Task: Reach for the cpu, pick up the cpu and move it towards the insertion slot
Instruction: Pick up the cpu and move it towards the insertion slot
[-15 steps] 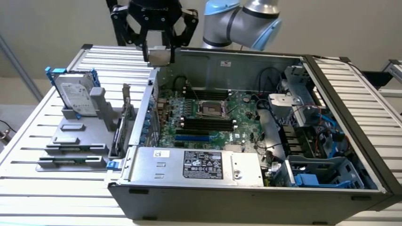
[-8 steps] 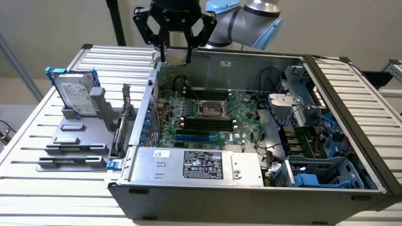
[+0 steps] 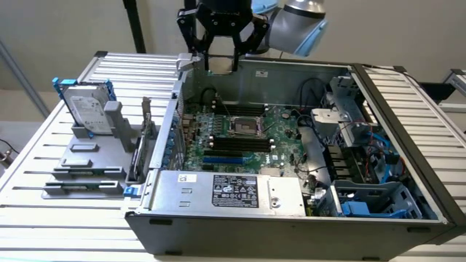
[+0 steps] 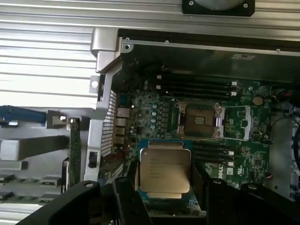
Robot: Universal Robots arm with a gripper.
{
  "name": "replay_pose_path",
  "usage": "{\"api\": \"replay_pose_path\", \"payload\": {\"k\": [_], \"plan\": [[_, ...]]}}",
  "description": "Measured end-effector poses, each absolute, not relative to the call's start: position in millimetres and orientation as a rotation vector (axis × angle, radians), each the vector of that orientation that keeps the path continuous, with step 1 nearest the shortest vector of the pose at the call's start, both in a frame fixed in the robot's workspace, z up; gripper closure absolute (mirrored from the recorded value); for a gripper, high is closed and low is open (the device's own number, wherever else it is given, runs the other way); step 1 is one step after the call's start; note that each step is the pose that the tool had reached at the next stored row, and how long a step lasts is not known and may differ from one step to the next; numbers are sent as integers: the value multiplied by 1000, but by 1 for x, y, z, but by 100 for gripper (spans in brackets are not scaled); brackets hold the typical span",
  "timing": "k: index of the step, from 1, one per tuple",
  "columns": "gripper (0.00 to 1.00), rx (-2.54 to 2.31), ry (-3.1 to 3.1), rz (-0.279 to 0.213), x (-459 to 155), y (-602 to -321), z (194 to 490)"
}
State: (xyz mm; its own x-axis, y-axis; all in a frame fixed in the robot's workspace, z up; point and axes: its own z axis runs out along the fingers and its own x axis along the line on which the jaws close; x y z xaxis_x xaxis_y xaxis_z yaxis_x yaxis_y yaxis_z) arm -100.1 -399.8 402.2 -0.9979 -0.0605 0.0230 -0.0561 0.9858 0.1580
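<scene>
Cpu clamped in the claw, silvery top with faint, unreadable print facing the wrist camera. Gripped on two opposite edges by dark fingers. A strip of green board shows around the metal lid, and the nearest edge is cut off behind the claw body. In the exterior view, hard to make out as more than a pale patch between the fingers.

Claw hanging in the air well apart from the insertion slot, up over the far wall of the computer case; whether any lower than that wall's rim, cannot tell.

Nearer than the insertion slot in the exterior view:
- a grey power supply with a label, too small to read
- then a blue card slot
- then black memory slots just beside the socket

Insertion slot itself: silver frame open, dark centre bare, with nothing seated. More memory slots on its other side, partly lost in shadow.

Well apart from the insertion slot, outside the case toward the exterior view's left: a hard drive in a blue frame, standing on edge on the slatted counter.

Beyond the insertion slot and just right of the claw, a grey arm joint, cut off by the frame edge.
</scene>
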Motion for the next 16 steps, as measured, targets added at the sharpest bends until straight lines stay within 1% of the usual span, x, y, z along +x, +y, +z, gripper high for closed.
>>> {"api": "replay_pose_path", "payload": {"k": [9,16], "plan": [[46,91,-3104,-230,-72,-380,396],[46,90,-3105,-204,-55,-363,391]]}}
